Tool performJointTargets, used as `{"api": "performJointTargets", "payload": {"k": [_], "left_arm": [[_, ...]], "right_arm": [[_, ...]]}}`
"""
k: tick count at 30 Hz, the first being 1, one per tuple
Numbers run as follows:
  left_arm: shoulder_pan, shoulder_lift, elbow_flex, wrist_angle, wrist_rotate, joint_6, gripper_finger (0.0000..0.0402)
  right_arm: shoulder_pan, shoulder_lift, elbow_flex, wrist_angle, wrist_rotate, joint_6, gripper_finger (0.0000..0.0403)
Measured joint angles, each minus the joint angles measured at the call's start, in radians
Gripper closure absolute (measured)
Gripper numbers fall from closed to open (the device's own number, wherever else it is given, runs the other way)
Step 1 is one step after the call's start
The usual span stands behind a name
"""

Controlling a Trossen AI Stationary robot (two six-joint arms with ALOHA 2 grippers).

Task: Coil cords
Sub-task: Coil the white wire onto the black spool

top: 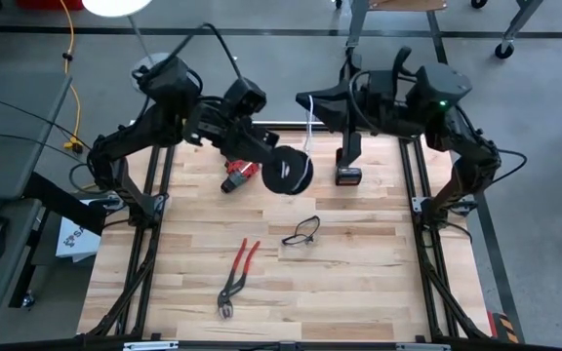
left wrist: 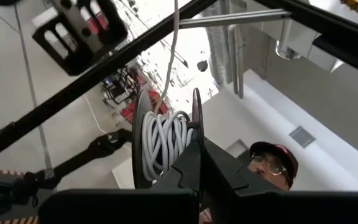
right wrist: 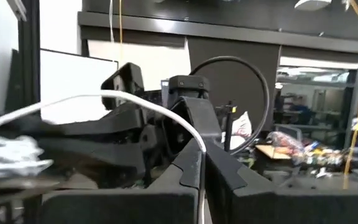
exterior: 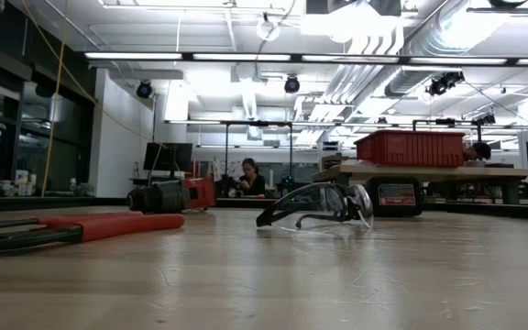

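Observation:
A small black round spool (top: 288, 172) is held above the table's far middle by my left gripper (top: 269, 158), which is shut on it. In the left wrist view the spool (left wrist: 163, 146) carries several turns of thin white cord (left wrist: 165, 140) between its two flanges. The cord (top: 309, 132) runs from the spool toward the far edge, up to my right gripper (top: 306, 101), which is shut on it. Both grippers are out of the low view. My left gripper pinches one flange of the spool at its rim (left wrist: 196, 134) between its two fingers. The spool is lifted clear of the table, with its flat face turned up toward the overhead camera. My right gripper pinches the white cord (right wrist: 199, 144) between its two fingers, a single strand. From the fingers the cord arcs away (right wrist: 104, 96) toward the spool (right wrist: 8, 155). The cord is clear of the table.
On the table lie a red drill (top: 239, 175) beside the spool, a black and red battery pack (top: 347, 174), clear safety glasses (top: 301, 231) in the middle and red-handled pliers (top: 239, 275) nearer the front. A person (left wrist: 272, 165) shows in the left wrist view.

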State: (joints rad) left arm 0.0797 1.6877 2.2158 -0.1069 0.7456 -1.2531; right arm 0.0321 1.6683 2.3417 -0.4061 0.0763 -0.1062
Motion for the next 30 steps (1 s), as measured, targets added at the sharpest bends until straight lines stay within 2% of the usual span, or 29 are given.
{"api": "performJointTargets", "payload": {"k": [5,12,15,22,30], "left_arm": [[-0.005,0.029,0.0,0.051,0.001,-0.013,0.0401],[-0.005,0.09,0.0,0.398,0.007,-0.208,0.0401],[-0.004,0.115,0.0,0.454,0.002,-0.246,0.0401],[-0.002,0.116,-0.001,0.545,-0.013,-0.166,0.0401],[0.028,0.116,-0.001,0.599,0.009,-0.104,0.0401]], "right_arm": [[-0.022,0.017,0.0,-0.019,-0.068,0.078,0.0403],[-0.044,0.048,0.0,-0.135,-0.089,0.157,0.0403],[-0.054,0.056,0.0,-0.156,-0.129,0.196,0.0403],[-0.065,0.056,0.0,-0.151,-0.219,0.264,0.0403],[-0.055,0.045,0.0,-0.153,-0.204,0.275,0.0403]]}}
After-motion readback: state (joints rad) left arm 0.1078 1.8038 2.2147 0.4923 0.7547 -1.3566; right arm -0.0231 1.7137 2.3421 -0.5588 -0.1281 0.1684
